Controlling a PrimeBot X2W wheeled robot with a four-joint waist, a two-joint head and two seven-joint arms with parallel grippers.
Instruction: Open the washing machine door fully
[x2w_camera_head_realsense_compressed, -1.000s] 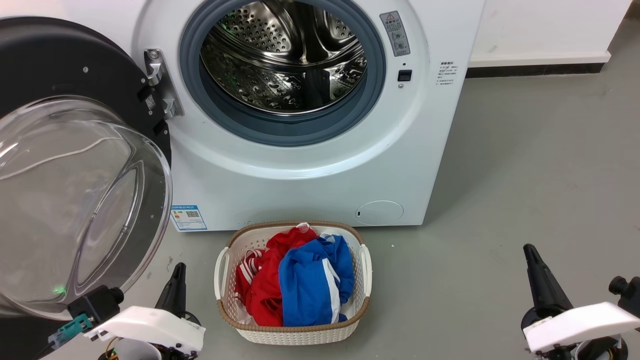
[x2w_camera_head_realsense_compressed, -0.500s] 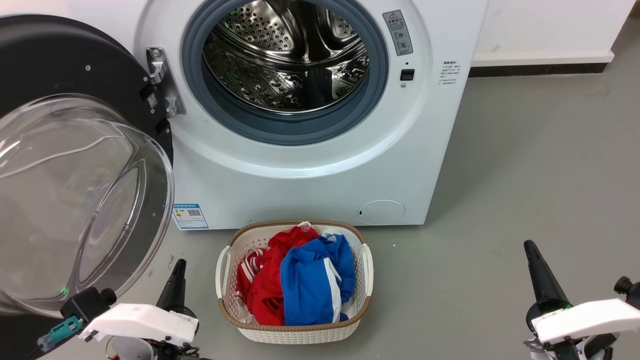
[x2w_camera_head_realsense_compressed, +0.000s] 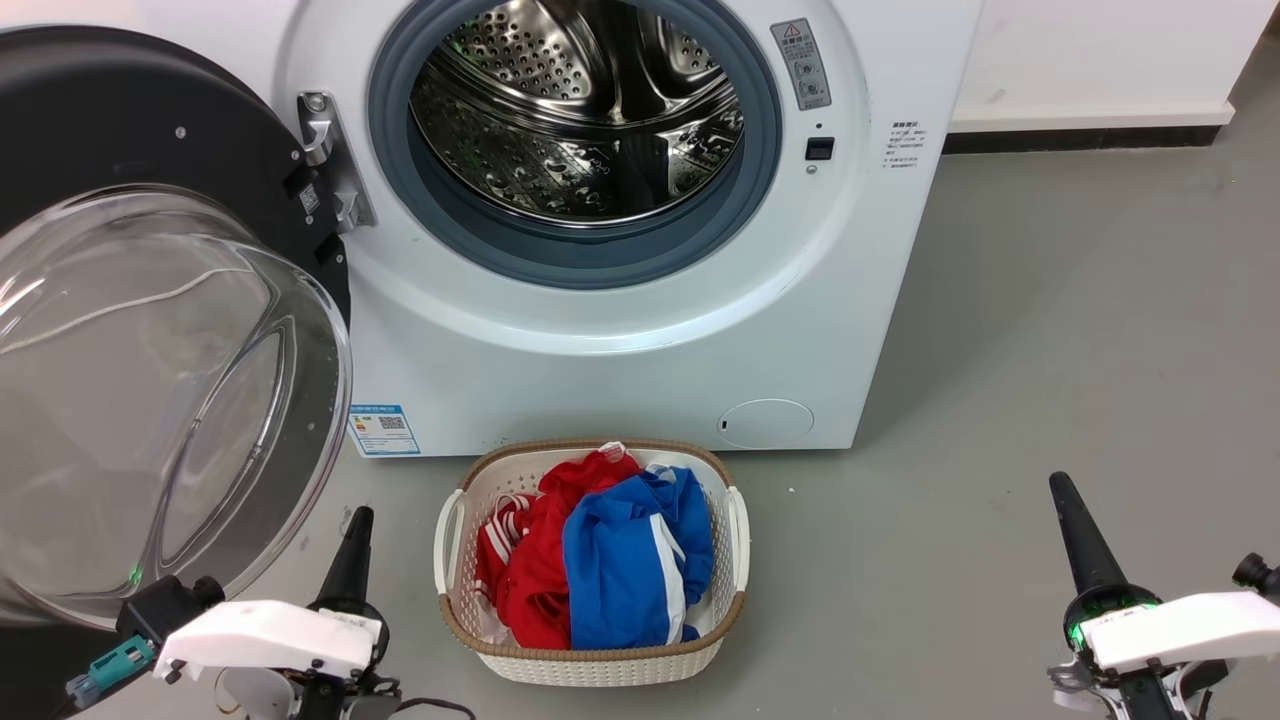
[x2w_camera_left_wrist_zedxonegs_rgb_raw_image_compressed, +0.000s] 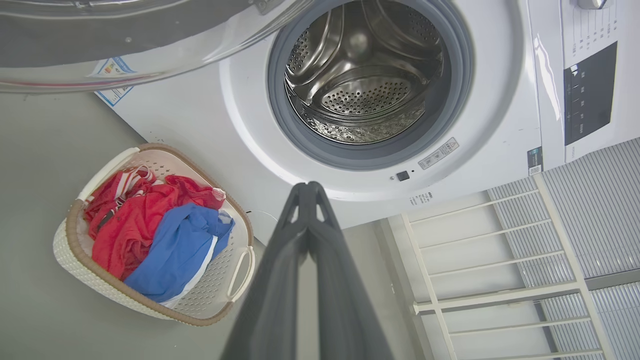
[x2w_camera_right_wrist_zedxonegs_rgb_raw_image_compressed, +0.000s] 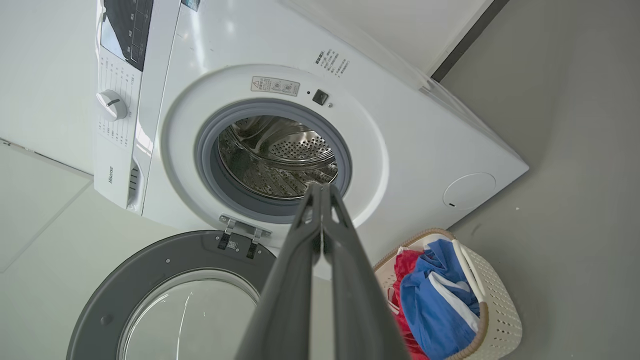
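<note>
The camera and both grippers shifted slightly; the washing machine door (x2w_camera_head_realsense_compressed: 170, 330) stays swung out left of the drum (x2w_camera_head_realsense_compressed: 575, 110). Left gripper (x2w_camera_head_realsense_compressed: 358, 520) and right gripper (x2w_camera_head_realsense_compressed: 1060, 490) are closed, empty. Any last push should meet its black rim, not glass.

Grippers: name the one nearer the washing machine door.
The left gripper, low on the left of the head view beside the washing machine door; the right gripper sits far right, past the laundry basket.
</note>
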